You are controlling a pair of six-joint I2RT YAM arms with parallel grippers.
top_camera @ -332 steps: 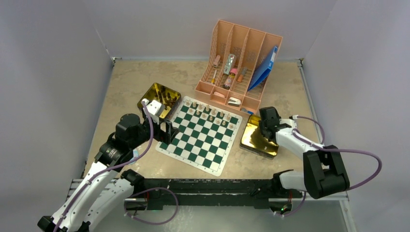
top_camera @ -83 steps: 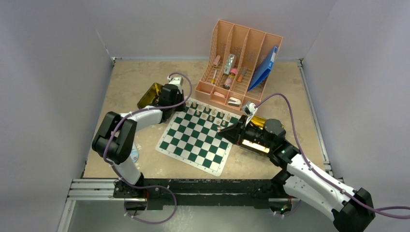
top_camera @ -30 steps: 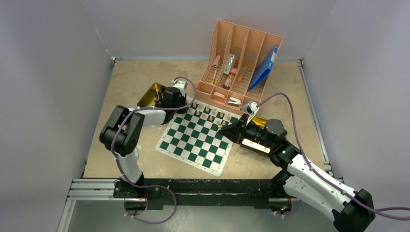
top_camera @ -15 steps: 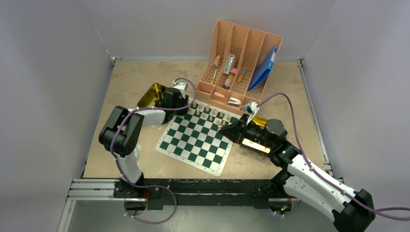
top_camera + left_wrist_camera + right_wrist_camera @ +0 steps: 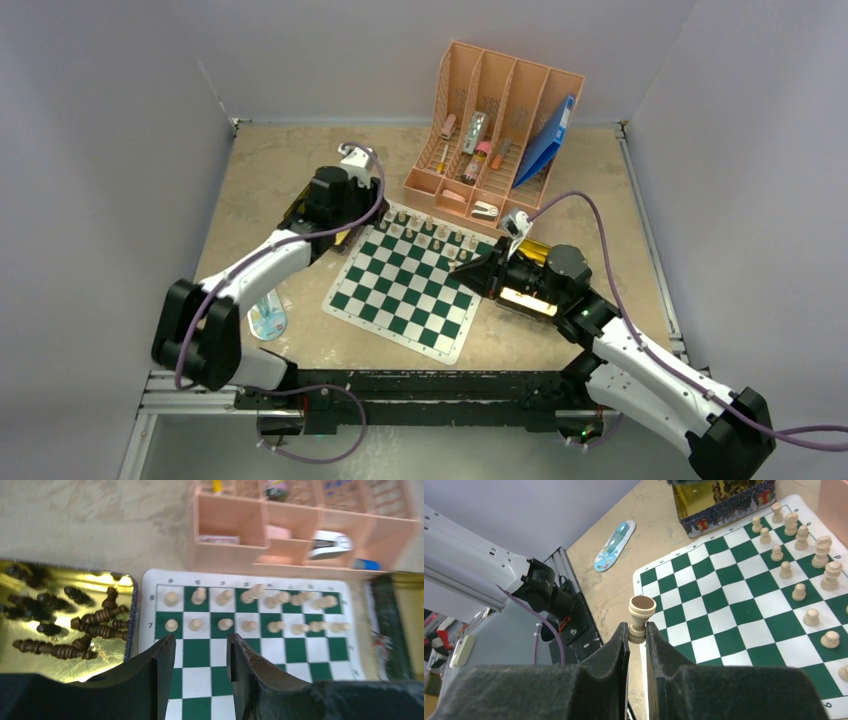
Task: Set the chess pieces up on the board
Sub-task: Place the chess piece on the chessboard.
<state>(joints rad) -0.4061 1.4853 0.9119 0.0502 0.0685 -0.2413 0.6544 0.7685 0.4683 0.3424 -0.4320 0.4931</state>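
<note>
Pink organiser (image 5: 497, 80) behind board (image 5: 405, 295), gold tin (image 5: 107, 582) beside — dark pieces (image 5: 95, 622) inside

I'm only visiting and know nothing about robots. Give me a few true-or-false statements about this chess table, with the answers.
1. The right arm holds a pale tan wooden chess piece in its jaws. True.
2. The dark brown wooden chess pieces stand on the green-and-white checked board. False: they lie heaped in the shiny gold rectangular tin beside it.
3. The left arm clamps a piece in its jaws. False: they stand open and empty.
4. Other pale tan pieces stand in two rows along one board edge. True.
5. The pink slotted plastic organiser stands on the board. False: it stands on the table beyond the board.
</note>
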